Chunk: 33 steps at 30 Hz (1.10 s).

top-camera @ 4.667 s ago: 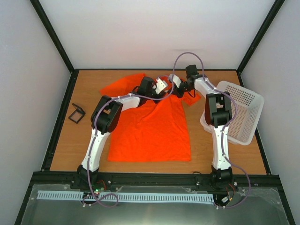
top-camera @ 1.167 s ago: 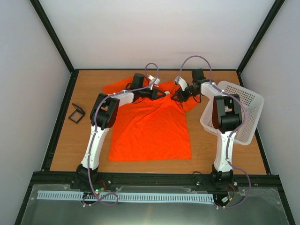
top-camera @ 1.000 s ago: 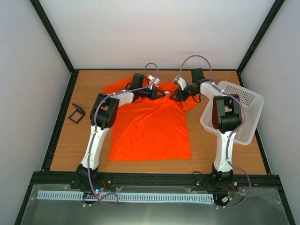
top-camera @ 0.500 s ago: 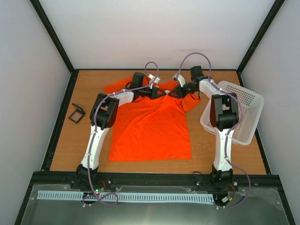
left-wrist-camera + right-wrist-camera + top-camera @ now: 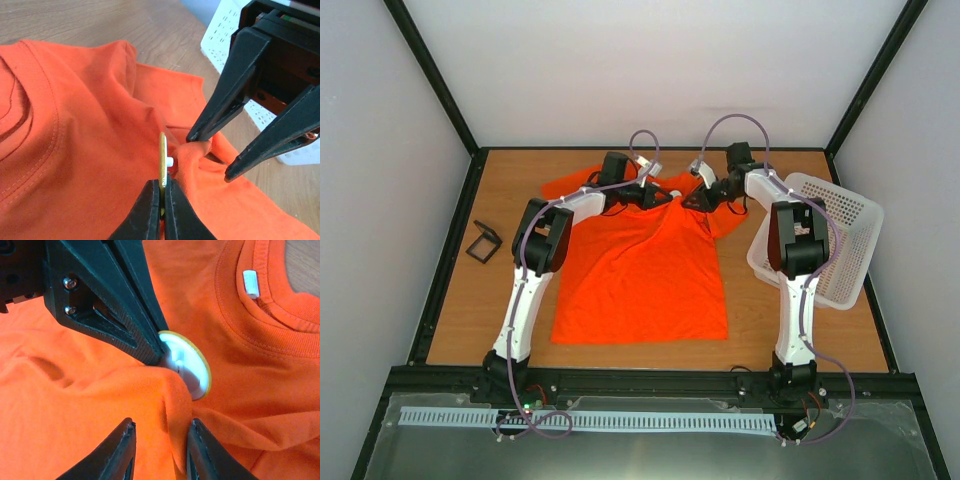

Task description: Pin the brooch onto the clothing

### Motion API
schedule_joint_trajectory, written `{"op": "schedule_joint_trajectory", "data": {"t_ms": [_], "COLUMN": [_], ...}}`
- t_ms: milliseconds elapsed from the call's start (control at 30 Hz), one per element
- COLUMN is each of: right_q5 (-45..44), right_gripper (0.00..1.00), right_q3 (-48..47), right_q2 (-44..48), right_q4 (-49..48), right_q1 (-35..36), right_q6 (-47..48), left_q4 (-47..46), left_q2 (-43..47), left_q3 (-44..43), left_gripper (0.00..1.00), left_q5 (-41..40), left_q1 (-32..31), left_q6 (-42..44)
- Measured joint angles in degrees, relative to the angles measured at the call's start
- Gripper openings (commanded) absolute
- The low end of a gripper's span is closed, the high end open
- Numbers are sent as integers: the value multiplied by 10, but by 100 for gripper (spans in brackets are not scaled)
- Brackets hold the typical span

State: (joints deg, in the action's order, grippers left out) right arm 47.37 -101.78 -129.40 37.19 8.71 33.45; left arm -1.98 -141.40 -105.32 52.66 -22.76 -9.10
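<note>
Wooden table (image 5: 770, 320), orange T-shirt (image 5: 640, 270) lying flat.
Left gripper (image 5: 161, 200) is clamping the brooch (image 5: 162, 160) edge-on beside a raised fold; right gripper (image 5: 162, 422) is straddling that fold, jaws narrow.

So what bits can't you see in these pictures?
- Front of the brooch: the left wrist view shows only its edge, the right wrist view only its white back.
- Pin tip: right wrist view, a shirt fold covers it.
- Inside the black box: top view, too small.
</note>
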Motion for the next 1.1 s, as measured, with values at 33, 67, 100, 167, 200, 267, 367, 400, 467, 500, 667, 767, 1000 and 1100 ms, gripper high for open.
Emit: {"op": "schedule_joint_trajectory", "data": {"t_ms": [33,67,100,167,200,267,367,400,467,500,667,767,1000,1100], "right_q5": [-2,-3,-4,-5,-6,-7,-13,-15,-17,-17,-23,-28,-32,-32], "right_gripper": [22,20,19,18,19,19,19,19,12,8,3,3,3,3], "right_q3": [0,0,-1,-7,-10,-11,-24,-29,-35,-37,-48,-48,-6,12], "right_q2": [0,-1,-2,-7,-10,-13,-20,-23,-23,-24,-30,-30,-4,9], "right_q4": [3,5,9,19,21,24,32,32,33,33,28,28,-1,-6], "right_q1": [0,0,0,1,1,2,4,5,7,8,11,11,11,11], "right_q6": [2,5,9,13,14,14,15,15,15,15,13,12,12,14], "left_q4": [9,17,23,31,33,34,33,32,30,29,28,29,35,36], "left_q2": [-1,-1,-1,-1,-1,-1,-1,-1,-1,-1,-1,-1,-1,-1], "left_q3": [-4,-6,-7,-7,-7,-7,-7,-6,-4,-4,-3,-2,-2,-2], "left_gripper": [1,1,1,1,1,1,1,1,1,1,1,1,1,1], "left_q5": [-6,-9,-11,-11,-11,-9,-5,-3,0,1,3,-9,-39,-45], "left_q1": [0,0,0,0,0,0,0,0,0,0,0,0,0,0], "left_q6": [8,14,19,26,27,27,27,27,27,27,26,26,29,31]}}
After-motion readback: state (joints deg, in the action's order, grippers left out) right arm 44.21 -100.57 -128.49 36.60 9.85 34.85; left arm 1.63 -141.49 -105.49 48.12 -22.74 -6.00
